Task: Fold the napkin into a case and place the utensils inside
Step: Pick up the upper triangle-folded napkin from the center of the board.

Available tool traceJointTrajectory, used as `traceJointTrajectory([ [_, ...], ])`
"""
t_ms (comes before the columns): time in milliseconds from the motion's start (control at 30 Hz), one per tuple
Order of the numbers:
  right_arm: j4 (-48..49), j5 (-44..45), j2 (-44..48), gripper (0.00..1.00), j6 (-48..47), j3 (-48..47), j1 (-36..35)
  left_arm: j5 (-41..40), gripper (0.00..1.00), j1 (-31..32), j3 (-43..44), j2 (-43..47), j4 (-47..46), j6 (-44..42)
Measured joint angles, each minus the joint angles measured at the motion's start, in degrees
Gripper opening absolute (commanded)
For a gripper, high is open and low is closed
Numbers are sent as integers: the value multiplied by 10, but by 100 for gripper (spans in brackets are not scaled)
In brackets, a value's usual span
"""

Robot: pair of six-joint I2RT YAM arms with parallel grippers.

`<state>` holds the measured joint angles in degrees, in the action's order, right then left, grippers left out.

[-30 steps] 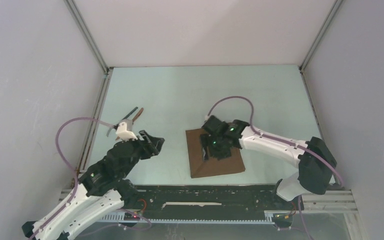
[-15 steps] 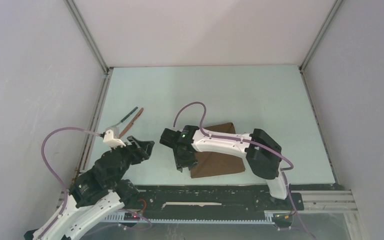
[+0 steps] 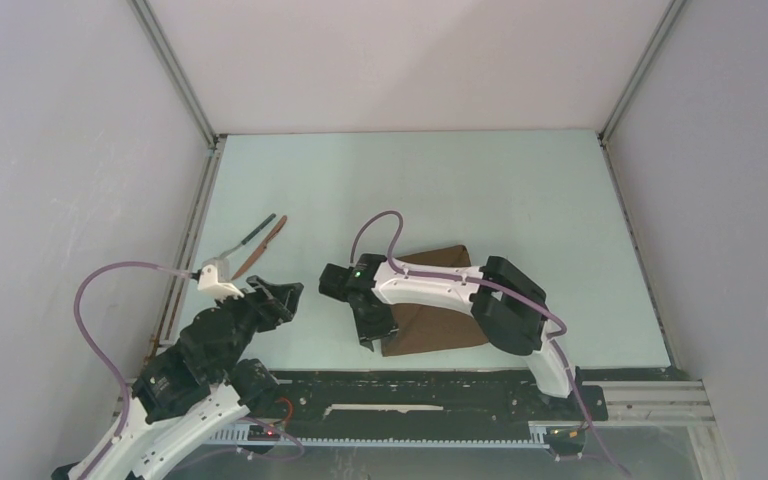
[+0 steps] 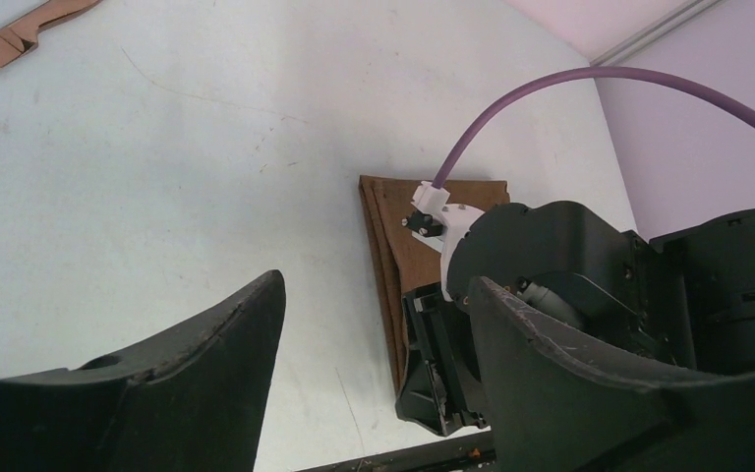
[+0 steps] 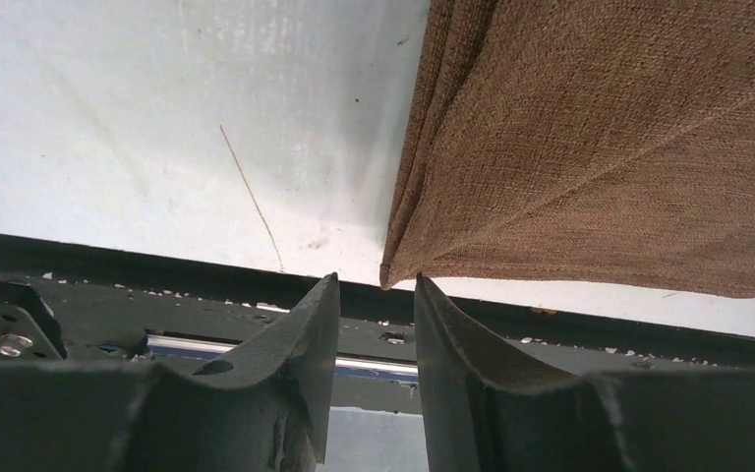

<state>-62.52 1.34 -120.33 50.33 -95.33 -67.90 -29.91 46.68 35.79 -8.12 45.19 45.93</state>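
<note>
Right at the mouth of the right gripper (image 5: 376, 283) sits the near corner of the napkin (image 5: 600, 147), folded into a flat stack of layers that spreads away ahead of the fingers and to their right; the jaws stand partly open and I see no cloth pinched between them, so it holds nothing; the left gripper (image 4: 376, 285) hangs wide open and empty, with the napkin ahead of it and to its right, and the utensils (image 3: 260, 237) lying together well beyond it on the counter (image 3: 410, 180).

That cloth looks soft, light and limp; I'd judge its layers will sag and slide apart if lifted by one ply, so the hold belongs on the full thickness of a corner or folded edge, taken low against the counter.

From the right wrist the layered edge and coarse weave are plain; overhead the arm covers much of the napkin, yet only that view shows the fork (image 3: 257, 230) beside the knife (image 3: 266, 243); the left wrist catches just the knife at its frame's corner.
</note>
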Motion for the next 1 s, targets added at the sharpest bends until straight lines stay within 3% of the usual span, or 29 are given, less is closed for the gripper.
traceJointTrajectory([
  [633,18,-4,-18,41,-14,33,21,-8,76,0,0,-2,1,-5],
  [1000,30,-24,-22,47,-37,40,29,-14,76,0,0,-10,4,-5],
])
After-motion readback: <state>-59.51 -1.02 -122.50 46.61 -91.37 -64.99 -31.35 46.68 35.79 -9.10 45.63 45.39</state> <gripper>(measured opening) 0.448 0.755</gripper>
